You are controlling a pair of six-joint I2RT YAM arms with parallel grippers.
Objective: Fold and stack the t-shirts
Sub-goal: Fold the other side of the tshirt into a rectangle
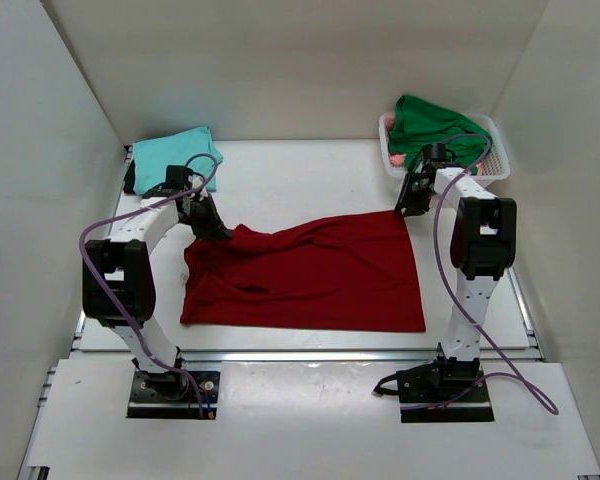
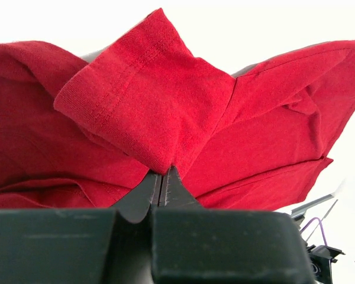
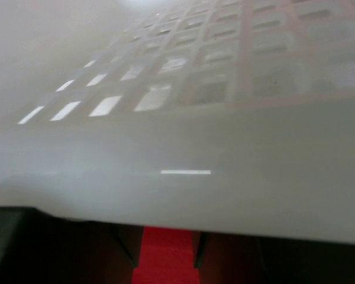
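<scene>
The dark red t-shirt lies spread on the table's middle, wrinkled along its left side. My left gripper is shut on its upper left part. In the left wrist view the closed jaws pinch a fold below the hemmed sleeve. My right gripper is at the shirt's upper right corner. In the right wrist view its fingers stand apart with red cloth showing in the gap. The light teal t-shirt lies folded at the back left. The bright green t-shirt lies bunched in the basket.
The white lattice basket stands at the back right, close behind my right gripper, and its wall fills most of the right wrist view. White walls enclose the table on three sides. Purple cables hang from both arms.
</scene>
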